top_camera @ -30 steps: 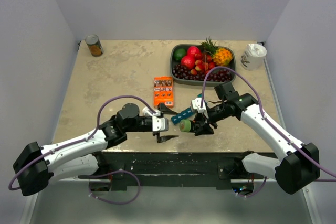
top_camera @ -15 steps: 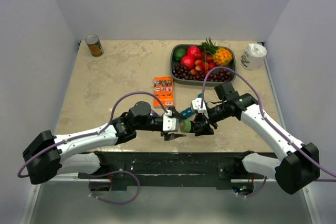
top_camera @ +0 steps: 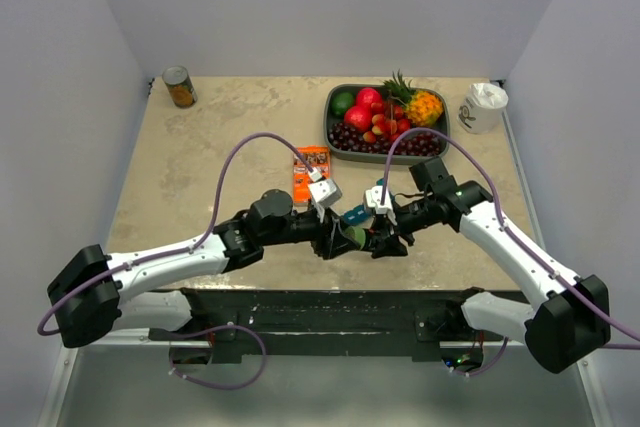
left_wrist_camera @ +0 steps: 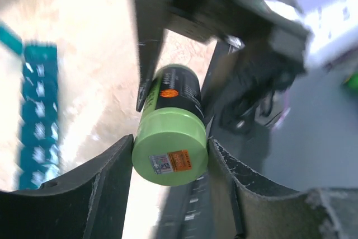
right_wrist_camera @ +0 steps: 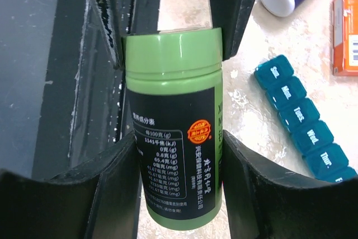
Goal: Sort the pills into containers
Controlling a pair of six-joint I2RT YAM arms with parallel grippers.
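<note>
From above we see the left gripper and the right gripper meeting at a green-capped bottle near the front edge of the table, with the teal containers just behind it. In the left wrist view the left fingers press both sides of the cap, and the containers lie off to the left. In the right wrist view the right fingers clamp the bottle's body, and the containers lie to the right, apart from it.

tin can far-left | fruit tray far side | orange box mid-table
</note>
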